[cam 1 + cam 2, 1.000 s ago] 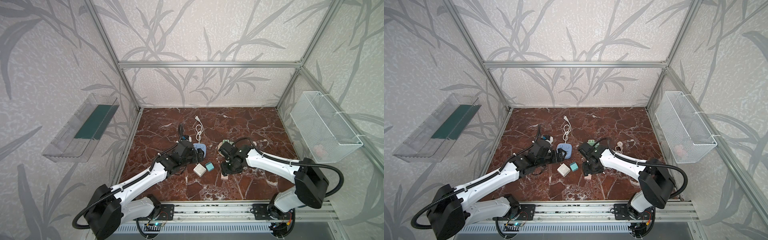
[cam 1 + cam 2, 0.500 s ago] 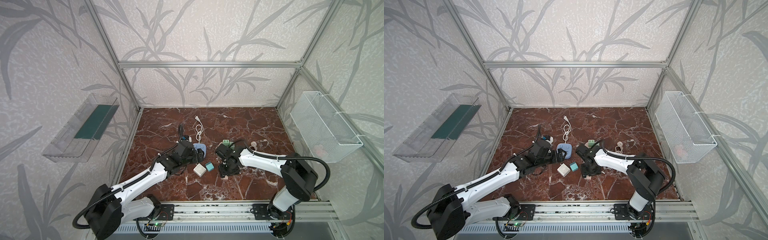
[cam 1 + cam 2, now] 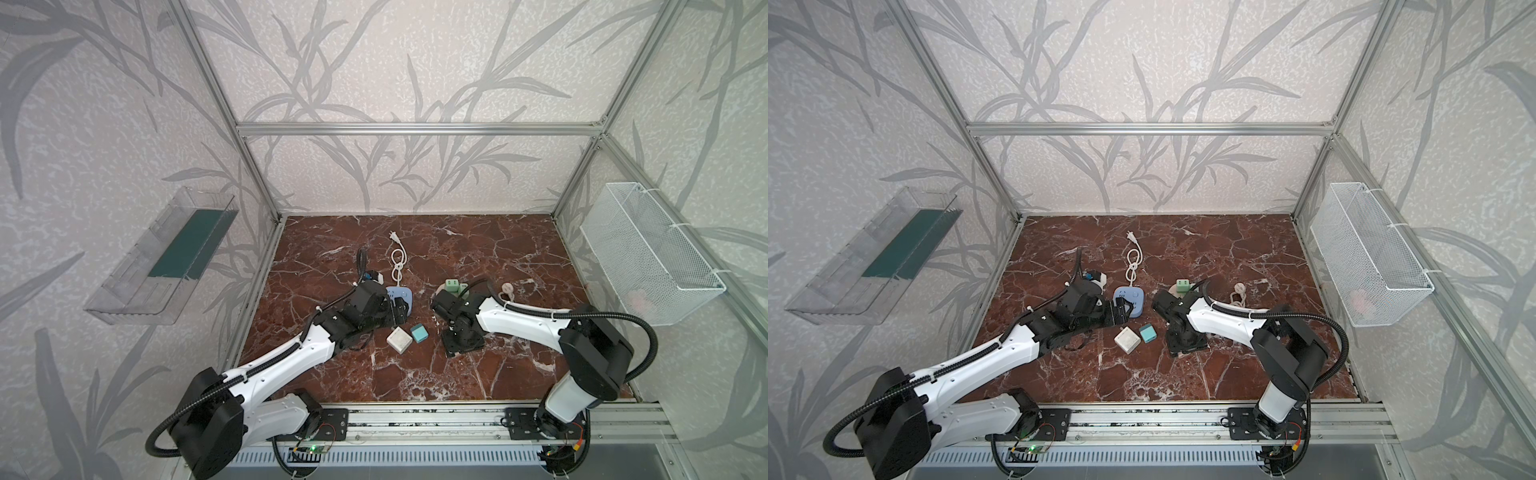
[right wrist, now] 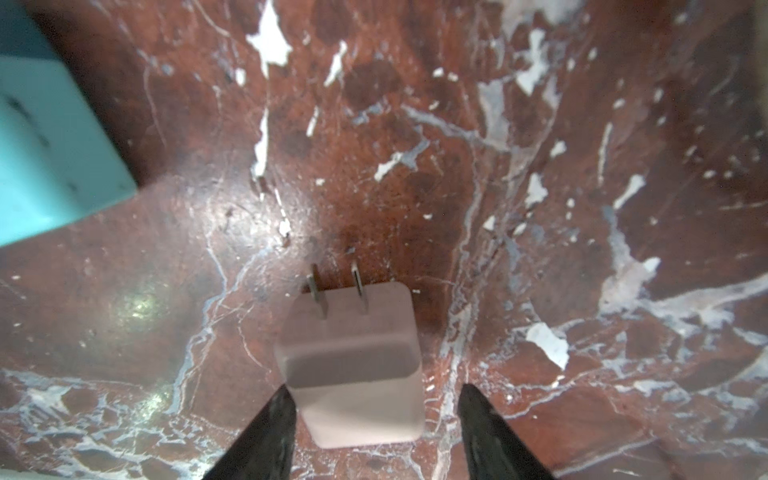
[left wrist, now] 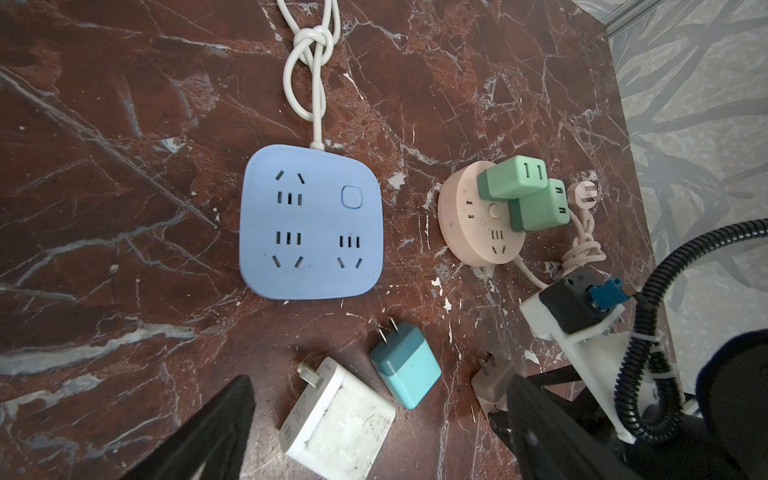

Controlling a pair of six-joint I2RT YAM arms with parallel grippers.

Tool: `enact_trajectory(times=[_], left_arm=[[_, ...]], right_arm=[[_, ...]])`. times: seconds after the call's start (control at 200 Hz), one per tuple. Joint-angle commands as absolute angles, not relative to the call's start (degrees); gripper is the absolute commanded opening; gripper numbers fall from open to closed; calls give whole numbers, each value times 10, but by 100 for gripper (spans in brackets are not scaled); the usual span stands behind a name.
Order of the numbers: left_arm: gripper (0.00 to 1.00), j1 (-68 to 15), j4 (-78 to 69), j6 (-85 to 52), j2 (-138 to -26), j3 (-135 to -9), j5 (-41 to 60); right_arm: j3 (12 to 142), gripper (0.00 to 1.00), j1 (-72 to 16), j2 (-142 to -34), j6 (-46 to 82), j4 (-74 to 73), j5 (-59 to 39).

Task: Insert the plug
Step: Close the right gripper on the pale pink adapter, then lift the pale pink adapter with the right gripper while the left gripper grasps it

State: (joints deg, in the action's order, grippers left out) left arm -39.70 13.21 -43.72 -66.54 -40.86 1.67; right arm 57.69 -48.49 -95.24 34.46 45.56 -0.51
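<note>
A pale pink two-pin plug lies flat on the marble floor. My right gripper is open around its rear end: one finger touches its side, the other stands apart. In both top views the right gripper points down and hides that plug. A blue square power strip lies behind, its sockets empty. My left gripper hovers wide open above a white plug and a teal plug; the pink plug shows beside its finger.
A round pink power strip holds two green plugs and lies behind the right wrist. The blue strip's white cord runs toward the back. A wire basket hangs on the right wall, a clear tray on the left.
The right arm's elbow has swung left while its gripper stayed low over the pink plug, jaws narrowing slightly. The left arm has not moved.
</note>
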Motion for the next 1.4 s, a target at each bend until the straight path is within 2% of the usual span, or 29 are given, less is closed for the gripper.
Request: enact_trajectory(times=[0.0, 0.165, 0.74, 0.975, 1.115, 1.17, 1.3, 1.395], left_arm=[[93, -398, 127, -441, -667, -408, 18], [93, -398, 129, -440, -667, -409, 18], [93, -398, 128, -443, -668, -408, 21], [93, -398, 126, -444, -671, -409, 24], [93, -399, 128, -444, -671, -410, 28], [92, -399, 134, -443, -670, -408, 35], [91, -399, 188, -417, -661, -405, 91], [90, -400, 209, -401, -639, -394, 122]], right_arm=[[575, 61, -489, -950, 329, 455, -13], [570, 56, -489, -945, 317, 444, -21], [557, 54, -489, -962, 311, 432, -20], [556, 50, -490, -965, 307, 431, -22], [552, 40, -489, -963, 300, 430, -20], [552, 26, -490, -959, 291, 432, -16], [555, 2, -490, -915, 237, 437, -25], [557, 0, -489, -870, 196, 434, -36]])
